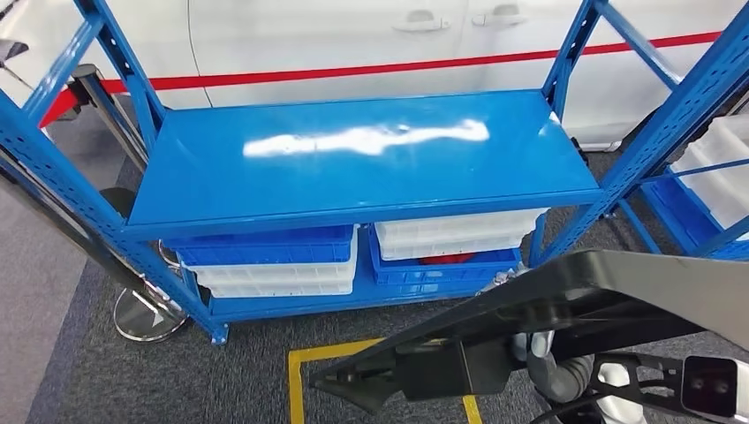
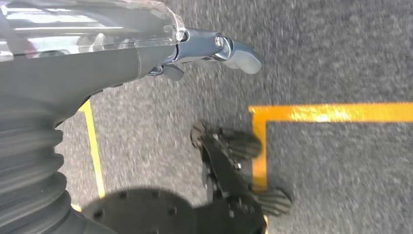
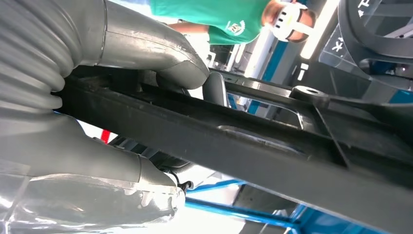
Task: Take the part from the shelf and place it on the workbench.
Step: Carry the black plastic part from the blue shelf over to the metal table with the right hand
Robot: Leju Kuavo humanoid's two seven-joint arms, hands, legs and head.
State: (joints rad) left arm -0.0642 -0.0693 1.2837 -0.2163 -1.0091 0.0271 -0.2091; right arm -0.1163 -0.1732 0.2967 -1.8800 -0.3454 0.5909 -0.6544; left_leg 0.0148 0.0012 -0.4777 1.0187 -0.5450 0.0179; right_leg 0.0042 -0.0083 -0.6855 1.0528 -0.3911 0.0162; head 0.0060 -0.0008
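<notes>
A long black frame-like part (image 1: 565,300) crosses the lower right of the head view, its pointed end toward the yellow floor tape. My right hand (image 3: 146,63) grips one of its black bars (image 3: 253,146), thumb on one side and fingers on the other; from the head, the hand (image 1: 539,346) is mostly hidden under the part. The blue shelf (image 1: 353,168) stands straight ahead with a bare, glossy top board. My left hand (image 2: 214,48) hangs over the grey carpet and holds nothing, with its fingers stretched out.
Under the top board sit a blue bin (image 1: 265,246) over white bins (image 1: 274,278), and a white bin (image 1: 455,234) over another blue one (image 1: 442,269). A second rack with white bins (image 1: 720,168) stands right. A white car (image 1: 353,35) is behind. A person in green (image 3: 219,14) stands near.
</notes>
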